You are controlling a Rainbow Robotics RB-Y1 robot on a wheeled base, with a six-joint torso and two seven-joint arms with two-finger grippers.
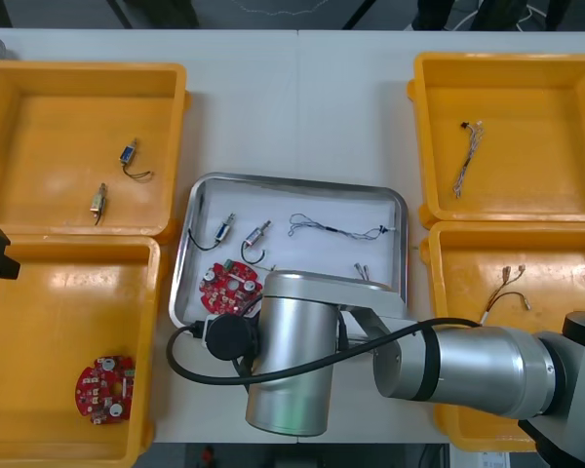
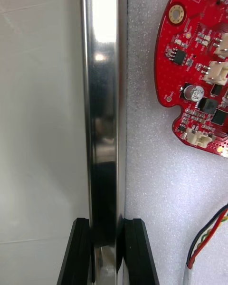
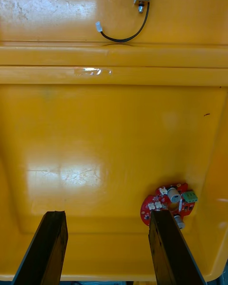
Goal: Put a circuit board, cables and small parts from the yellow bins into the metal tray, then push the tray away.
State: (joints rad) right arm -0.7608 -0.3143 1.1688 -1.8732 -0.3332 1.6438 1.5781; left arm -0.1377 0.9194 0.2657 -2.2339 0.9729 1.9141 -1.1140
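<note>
In the right wrist view my right gripper [image 2: 107, 221] is shut on the near rim of the metal tray [image 2: 104, 99], one finger outside the rim and one inside. A red circuit board [image 2: 199, 71] lies on the tray's white lining just beyond the fingers. In the front view the tray [image 1: 294, 184] sits mid-table and holds the board [image 1: 229, 285], two small metal parts [image 1: 224, 232] and a thin cable [image 1: 336, 227]; my right arm [image 1: 292, 361] covers its near edge. My left gripper [image 3: 107, 213] hangs open over the near left yellow bin [image 3: 109, 137], apart from a second circuit board [image 3: 169, 202].
The far left bin [image 1: 78, 88] holds two small metal parts [image 1: 129, 154]. A cable [image 1: 466, 156] lies in the far right bin and a red and yellow cable [image 1: 507, 288] in the near right bin. Bare table stretches beyond the tray.
</note>
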